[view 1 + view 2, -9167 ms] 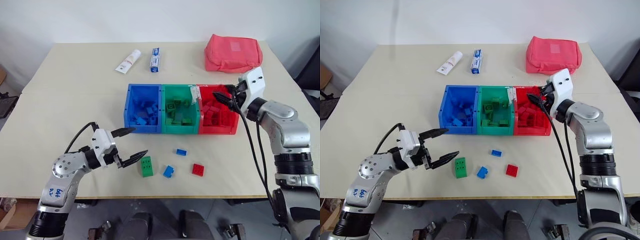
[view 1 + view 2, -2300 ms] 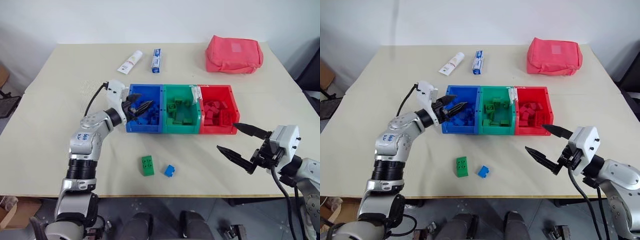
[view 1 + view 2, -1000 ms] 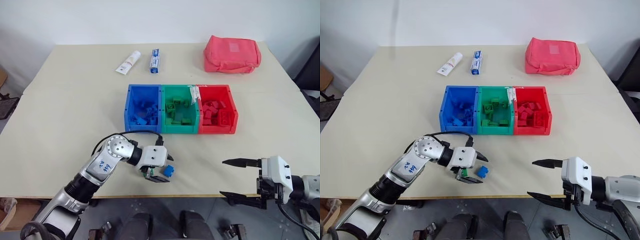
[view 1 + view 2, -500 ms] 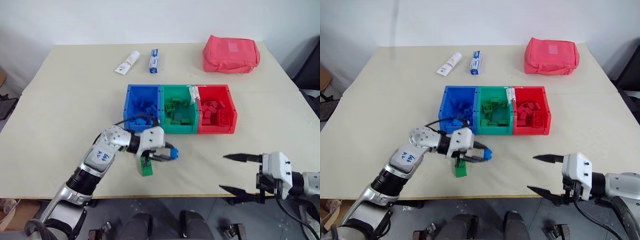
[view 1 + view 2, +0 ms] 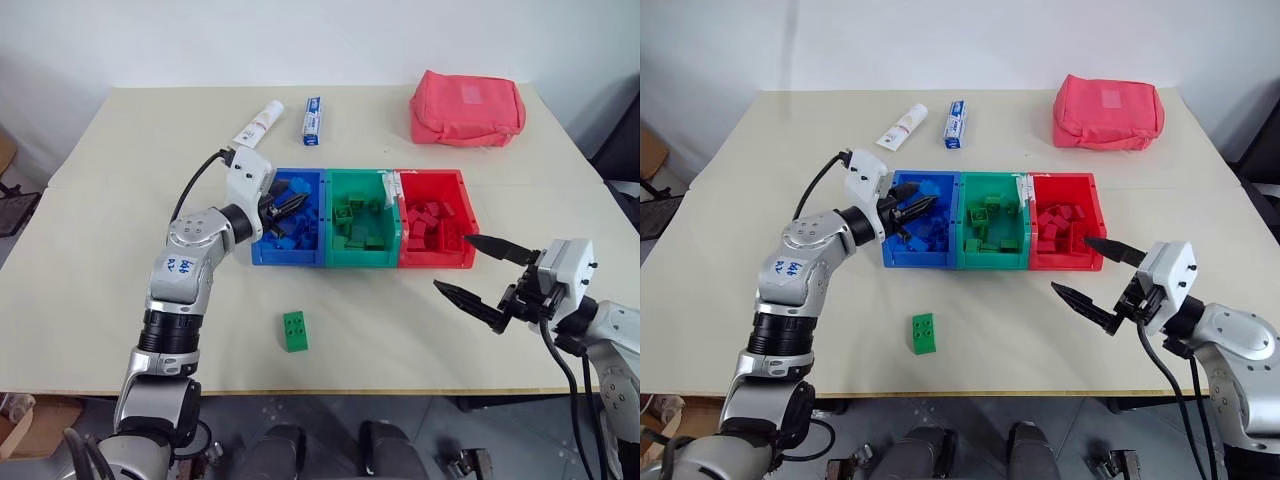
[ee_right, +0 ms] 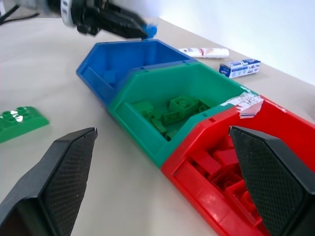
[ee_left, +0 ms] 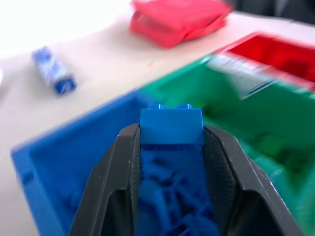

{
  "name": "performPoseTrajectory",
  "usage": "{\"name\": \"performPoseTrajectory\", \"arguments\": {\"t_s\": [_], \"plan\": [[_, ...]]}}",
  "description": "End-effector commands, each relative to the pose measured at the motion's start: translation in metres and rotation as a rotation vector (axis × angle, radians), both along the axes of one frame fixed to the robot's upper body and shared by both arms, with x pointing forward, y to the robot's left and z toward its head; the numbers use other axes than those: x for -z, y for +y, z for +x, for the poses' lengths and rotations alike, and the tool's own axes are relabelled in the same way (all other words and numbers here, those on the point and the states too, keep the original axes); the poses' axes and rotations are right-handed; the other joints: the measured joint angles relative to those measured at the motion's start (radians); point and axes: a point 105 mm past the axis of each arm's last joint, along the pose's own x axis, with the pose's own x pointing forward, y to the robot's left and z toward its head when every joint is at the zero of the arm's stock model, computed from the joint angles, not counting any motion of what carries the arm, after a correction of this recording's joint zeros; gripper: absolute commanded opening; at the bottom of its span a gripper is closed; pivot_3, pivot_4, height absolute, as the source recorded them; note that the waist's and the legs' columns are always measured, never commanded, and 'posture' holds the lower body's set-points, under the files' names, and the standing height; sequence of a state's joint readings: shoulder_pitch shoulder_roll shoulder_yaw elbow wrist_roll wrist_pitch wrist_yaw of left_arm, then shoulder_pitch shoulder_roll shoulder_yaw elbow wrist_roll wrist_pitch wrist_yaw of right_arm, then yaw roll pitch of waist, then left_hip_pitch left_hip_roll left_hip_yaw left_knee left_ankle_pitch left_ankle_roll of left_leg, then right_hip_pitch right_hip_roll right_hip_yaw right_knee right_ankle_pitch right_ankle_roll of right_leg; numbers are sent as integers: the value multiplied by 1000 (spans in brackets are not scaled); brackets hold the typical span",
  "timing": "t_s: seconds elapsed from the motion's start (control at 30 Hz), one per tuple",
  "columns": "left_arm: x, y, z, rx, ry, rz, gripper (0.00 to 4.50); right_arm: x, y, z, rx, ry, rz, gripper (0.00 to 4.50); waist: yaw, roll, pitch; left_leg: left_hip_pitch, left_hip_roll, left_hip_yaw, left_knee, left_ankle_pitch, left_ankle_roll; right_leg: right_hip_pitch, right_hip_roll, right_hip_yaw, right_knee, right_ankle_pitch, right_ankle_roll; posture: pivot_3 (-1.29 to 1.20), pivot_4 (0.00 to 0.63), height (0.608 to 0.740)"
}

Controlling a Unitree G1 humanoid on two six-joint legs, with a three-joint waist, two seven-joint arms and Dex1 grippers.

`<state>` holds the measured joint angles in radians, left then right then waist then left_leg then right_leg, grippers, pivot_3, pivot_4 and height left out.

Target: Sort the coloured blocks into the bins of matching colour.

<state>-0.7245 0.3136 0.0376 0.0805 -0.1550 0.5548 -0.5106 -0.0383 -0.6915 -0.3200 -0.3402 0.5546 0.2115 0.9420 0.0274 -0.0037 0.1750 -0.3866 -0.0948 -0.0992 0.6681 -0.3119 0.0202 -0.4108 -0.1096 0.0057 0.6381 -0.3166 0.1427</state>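
Left gripper [image 7: 171,142] pinching blue block [image 7: 171,126], blue bin [image 5: 262,250] apparently just beneath, ready for drop. Right gripper [image 5: 484,272] spread, empty, clear of green block [image 5: 294,331] on desk [image 5: 100,270].

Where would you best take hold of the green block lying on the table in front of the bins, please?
Grip the green block across its two long sides, coming from straight above. It lies flat with studs up, apart from the bins, with bare table on every side, so fingers could likely drop past both long faces; the short span between them suits a two-finger end effector best.
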Motion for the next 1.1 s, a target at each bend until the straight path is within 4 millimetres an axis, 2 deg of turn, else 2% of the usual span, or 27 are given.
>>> {"name": "performPoseTrajectory", "arguments": {"t_s": [0.03, 0.13, 0.2, 0.23, 0.37, 0.43, 0.53, 0.63, 0.73, 0.8, 0.87, 1.1], "plan": [[-16, -2, 0, 9, -47, -11, 2736, -10, 2, 1, -23, -56, -22, 4500, -1, 0, 0, 0, 0, 0, 0, 0, 0, 0, 0, 0, 0, 0, 0, 0, 150, 740], [-14, 1, 0, 10, -49, 6, 3667, -11, 0, 1, -36, -47, -41, 4500, -1, 0, 0, 0, 0, 0, 0, 0, 0, 0, 0, 0, 0, 0, 0, 0, 150, 740], [-10, 10, -3, 33, -49, 21, 4302, -8, -2, 1, -50, -30, -74, 4500, -2, 0, 0, 0, 0, 0, 0, 0, 0, 0, 0, 0, 0, 0, 0, 0, 150, 740], [-8, 15, -7, 62, -60, 29, 4484, -7, -2, 1, -60, -25, -92, 4500, -2, 0, 0, 0, 0, 0, 0, 0, 0, 0, 0, 0, 0, 0, 0, 0, 150, 740], [-4, 36, -31, 196, -120, 74, 4484, -5, -1, 0, -97, -11, -125, 4500, -12, 0, 0, 0, 2, 1, -1, 0, -1, -1, -1, 1, 0, 0, 0, 0, 150, 740], [6, 59, -50, 263, -129, 173, 4484, -1, 2, -1, -140, 8, -159, 4500, -15, 0, 0, 0, 2, 1, -1, 0, -1, -1, -2, 0, -1, 0, 0, 0, 150, 740], [15, 83, -75, 351, -96, 226, 4484, 2, 6, -4, -197, 31, -193, 4500, -22, 0, 0, 0, 2, 1, -2, 0, -1, -1, -3, 1, -1, 0, -1, 0, 150, 740], [25, 100, -89, 379, 23, 154, 4484, 4, 11, -5, -238, 36, -205, 4500, -13, 0, 0, 0, 2, -1, -2, 0, -1, 0, -4, 0, -3, 0, -1, 0, 150, 740], [50, 117, -108, 442, 74, 328, 4484, 9, 17, -8, -282, 55, -223, 4500, -8, 0, 0, 0, 1, -1, -2, 0, -1, 1, -4, 1, -7, 0, -1, 0, 150, 740], [57, 120, -116, 488, 55, 395, 4484, 13, 18, -10, -297, 69, -227, 4500, -4, 0, 0, 0, 2, -1, -3, 0, -1, 1, -4, 1, -8, 0, -1, 0, 150, 740], [59, 114, -121, 535, 30, 426, 4484, 17, 19, -12, -310, 83, -241, 4500, 1, 0, 0, 0, 2, -2, -3, 0, -1, 1, -4, 1, -8, 0, -1, 0, 150, 740], [69, 75, -140, 811, -58, 544, 4484, 25, 20, -23, -375, 139, -273, 4500, -4, 0, 0, 0, 2, -1, -3, 0, 0, 2, -4, 1, -9, 0, -1, 0, 150, 740]]}}
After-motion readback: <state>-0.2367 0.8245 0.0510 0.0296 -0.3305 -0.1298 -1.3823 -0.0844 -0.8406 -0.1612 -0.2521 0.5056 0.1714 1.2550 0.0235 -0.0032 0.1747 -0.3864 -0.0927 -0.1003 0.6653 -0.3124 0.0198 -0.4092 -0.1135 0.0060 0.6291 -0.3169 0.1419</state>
